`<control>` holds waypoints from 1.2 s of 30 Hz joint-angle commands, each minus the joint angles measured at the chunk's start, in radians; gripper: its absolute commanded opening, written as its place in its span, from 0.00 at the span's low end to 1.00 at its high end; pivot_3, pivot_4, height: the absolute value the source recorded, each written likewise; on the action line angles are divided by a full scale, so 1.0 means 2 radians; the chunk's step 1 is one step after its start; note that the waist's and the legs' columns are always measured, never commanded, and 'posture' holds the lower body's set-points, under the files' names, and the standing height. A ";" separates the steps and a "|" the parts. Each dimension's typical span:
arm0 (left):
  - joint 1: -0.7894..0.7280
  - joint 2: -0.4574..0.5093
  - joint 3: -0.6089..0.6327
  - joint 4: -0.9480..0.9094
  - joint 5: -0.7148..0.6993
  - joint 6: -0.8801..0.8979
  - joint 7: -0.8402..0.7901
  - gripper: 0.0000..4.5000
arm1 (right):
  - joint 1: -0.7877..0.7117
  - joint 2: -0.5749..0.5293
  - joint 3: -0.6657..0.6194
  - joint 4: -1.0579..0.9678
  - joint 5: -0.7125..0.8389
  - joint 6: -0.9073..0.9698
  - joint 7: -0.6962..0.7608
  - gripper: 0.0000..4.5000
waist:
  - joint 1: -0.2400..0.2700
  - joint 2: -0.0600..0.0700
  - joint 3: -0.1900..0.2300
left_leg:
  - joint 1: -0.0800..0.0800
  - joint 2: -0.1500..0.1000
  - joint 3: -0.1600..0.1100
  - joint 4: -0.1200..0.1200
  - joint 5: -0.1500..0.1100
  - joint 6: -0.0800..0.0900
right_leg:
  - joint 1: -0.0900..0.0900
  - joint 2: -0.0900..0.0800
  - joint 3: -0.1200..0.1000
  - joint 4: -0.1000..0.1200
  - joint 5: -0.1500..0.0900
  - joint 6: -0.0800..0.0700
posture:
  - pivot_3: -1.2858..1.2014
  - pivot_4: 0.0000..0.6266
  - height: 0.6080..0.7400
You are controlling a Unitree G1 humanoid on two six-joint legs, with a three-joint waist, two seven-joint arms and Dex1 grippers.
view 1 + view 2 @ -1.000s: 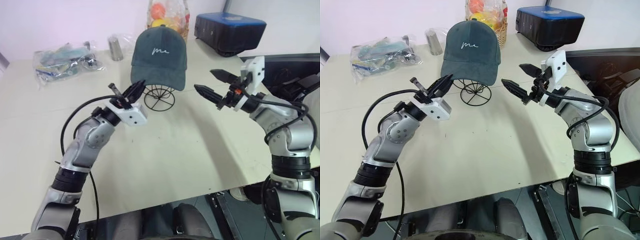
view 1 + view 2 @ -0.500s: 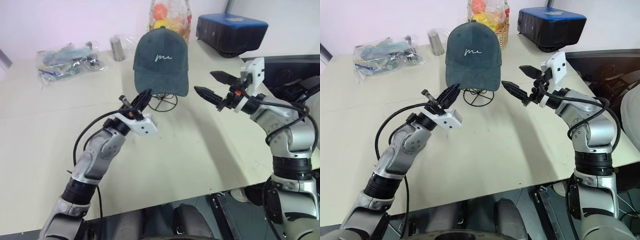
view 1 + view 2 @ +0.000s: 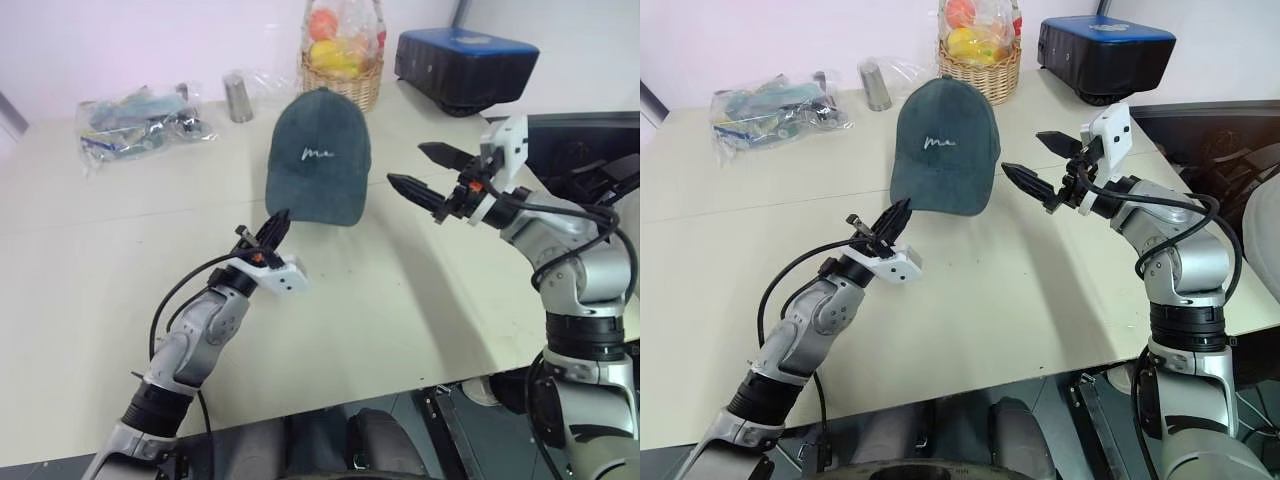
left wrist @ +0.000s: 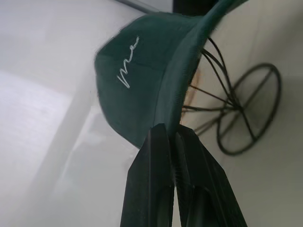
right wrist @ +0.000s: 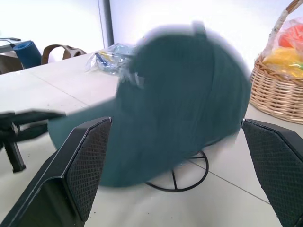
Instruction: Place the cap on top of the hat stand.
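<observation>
Cap (image 3: 318,158): sits over the stand (image 4: 236,113) mid-desk (image 3: 400,290), brim towards me.
My left hand (image 3: 276,225): fingers together, pinching the brim's edge from below.
My right hand (image 3: 428,170): fingers apart, holding nothing, raised just right of the cap.
Basket (image 3: 343,75): behind the cap, fruit inside.

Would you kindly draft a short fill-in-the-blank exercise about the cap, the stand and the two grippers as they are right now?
1. The left gripper is shut on the cap's ____.
2. The cap sits over the black wire ____, whose round base rests on the table.
3. The right gripper, beside the cap, has its fingers ____.
4. Behind the cap stands a woven basket holding ____.

Missing words: brim; hat stand; open; fruit
</observation>
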 commanded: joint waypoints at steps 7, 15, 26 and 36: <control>0.005 0.025 -0.029 0.002 0.047 0.001 -0.003 0.01 | -0.008 -0.007 -0.006 -0.018 0.005 -0.004 -0.001 1.00 | -0.001 0.000 0.000 | 0.000 0.000 0.000 0.000 0.000 0.000 | 0.000 0.000 0.000 0.000 0.000 0.000 | 0.52 0.24 1.00; 0.014 0.002 -0.037 -0.003 0.060 0.023 0.010 0.01 | -0.006 -0.006 -0.007 -0.020 0.006 -0.003 -0.002 1.00 | 0.000 0.000 0.000 | 0.000 0.000 0.000 0.000 0.000 0.000 | 0.000 0.000 0.000 0.000 0.000 0.000 | 0.52 0.24 1.00; 0.009 -0.018 -0.054 0.005 0.030 0.001 0.010 0.01 | -0.007 -0.007 -0.005 -0.018 0.005 -0.004 0.000 1.00 | 0.000 0.000 0.000 | 0.000 0.000 0.000 0.000 0.000 0.000 | 0.000 0.000 0.000 0.000 0.000 0.000 | 0.52 0.24 1.00; -0.001 -0.009 -0.060 0.017 0.020 -0.029 0.004 0.01 | -0.009 -0.007 -0.005 -0.016 0.003 -0.007 0.000 1.00 | 0.001 0.000 0.000 | 0.000 0.000 0.000 0.000 0.000 0.000 | 0.000 0.000 0.000 0.000 0.000 0.000 | 0.52 0.24 1.00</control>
